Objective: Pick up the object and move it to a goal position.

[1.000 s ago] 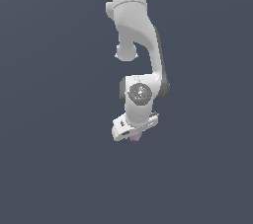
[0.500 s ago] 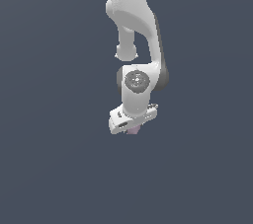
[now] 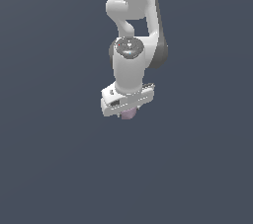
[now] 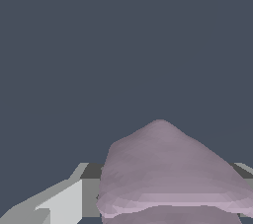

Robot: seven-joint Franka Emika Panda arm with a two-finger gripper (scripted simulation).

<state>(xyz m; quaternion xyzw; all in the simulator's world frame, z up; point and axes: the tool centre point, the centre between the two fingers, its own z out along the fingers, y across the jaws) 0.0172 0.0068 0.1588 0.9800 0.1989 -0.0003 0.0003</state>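
- Since half a second ago: shifted upward and slightly toward the exterior view's left, the small pale purple-pink lumpy object together with the white arm; wrist turned so the broad grey-capped joint now faces the camera more squarely.
- Small pale purple-pink lumpy object: tucked directly beneath the white two-fingered gripper, only its lower edge peeking out in the exterior view; hanging in mid-air against plain dark blue-grey, nothing touching it from below.
- In the wrist view: filling the near foreground as a ridged, rounded mound, flanked by pale grey fingers on one side and a sliver of the other at the frame's edge.
- Gripper: pinching the object, pressed against both flanks; held this way, by judgement, so as to carry it clear of any surface toward the goal.
- No goal marker visible in either view; distance left to travel impossible to judge.
- White glossy jointed arm: descending from the top edge, wrist pointing straight down, probably keeping the load steady under the hand.
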